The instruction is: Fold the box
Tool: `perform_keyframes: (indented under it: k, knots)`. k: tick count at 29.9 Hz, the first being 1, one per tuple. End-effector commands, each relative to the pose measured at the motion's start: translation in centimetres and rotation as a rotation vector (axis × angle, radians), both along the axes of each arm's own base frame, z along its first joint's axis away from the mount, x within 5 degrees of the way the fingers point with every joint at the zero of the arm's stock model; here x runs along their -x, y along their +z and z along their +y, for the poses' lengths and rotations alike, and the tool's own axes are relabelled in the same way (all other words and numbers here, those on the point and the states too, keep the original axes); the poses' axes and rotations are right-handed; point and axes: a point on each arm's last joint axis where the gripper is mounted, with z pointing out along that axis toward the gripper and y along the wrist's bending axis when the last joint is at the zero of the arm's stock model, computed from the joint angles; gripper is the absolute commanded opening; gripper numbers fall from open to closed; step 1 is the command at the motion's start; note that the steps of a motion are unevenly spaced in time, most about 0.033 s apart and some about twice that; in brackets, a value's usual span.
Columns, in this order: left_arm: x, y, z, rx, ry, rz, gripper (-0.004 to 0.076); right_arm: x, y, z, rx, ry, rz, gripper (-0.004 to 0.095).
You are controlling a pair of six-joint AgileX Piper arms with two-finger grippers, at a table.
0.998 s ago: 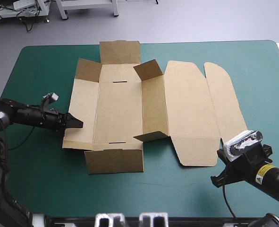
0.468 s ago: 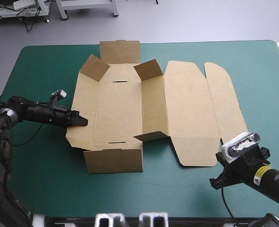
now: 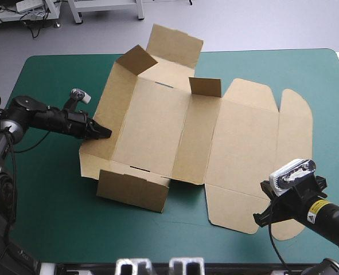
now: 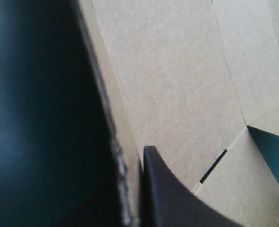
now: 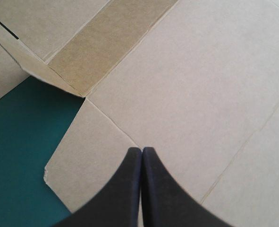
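Box: you see the brown box opened out at mid-table on the teal-green cover, with its left wall and near flap raised and its lid flat.
Left claw: your left gripper clamps that left wall, the board between its 2 fingers.
Right claw: your right gripper is clenched, tips together, over the lid's near corner.

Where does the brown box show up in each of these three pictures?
High view: the box lies opened out mid-table, its left wall raised.
Left wrist view: the box fills the view ahead, its wall's edge pinched in the left gripper.
Right wrist view: the box lies under the shut right gripper.
Shared landmark: the box's narrow slot.
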Motion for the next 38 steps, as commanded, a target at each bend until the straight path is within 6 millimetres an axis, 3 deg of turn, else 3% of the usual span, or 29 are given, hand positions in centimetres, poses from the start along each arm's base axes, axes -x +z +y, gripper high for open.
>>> perform_keyframes:
  k: [1,5,8,14,22,30,38]
  knots:
    - [1.2,6.9,-2.5,0.018,-0.157,-0.191,-0.0009,-0.3,1.3,0.1,-0.036,0.006,-0.083,-0.002]
    - [1.6,10.6,-5.0,-0.083,-0.225,-0.352,-0.0009,-0.3,1.4,0.2,-0.048,0.0,-0.086,-0.002]
    - [1.8,12.1,-7.2,-0.177,-0.273,-0.465,-0.0009,-0.4,1.6,0.2,-0.088,-0.019,-0.1,-0.002]
    - [2.2,12.9,-11.1,-0.364,-0.358,-0.639,-0.0009,-0.6,3.0,0.3,-0.146,-0.045,-0.134,-0.002]
    - [3.3,13.7,-16.1,-0.514,-0.416,-0.886,-0.0009,-2.3,6.8,0.2,-0.152,-0.141,-0.196,-0.002]
    - [4.4,15.6,-17.7,-0.761,-0.391,-1.084,-0.0009,-5.0,11.6,0.8,-0.11,-0.204,-0.305,-0.002]
    - [4.6,18.0,-17.7,-0.773,-0.347,-1.191,-0.0009,-7.3,14.6,2.2,-0.105,-0.195,-0.346,-0.002]
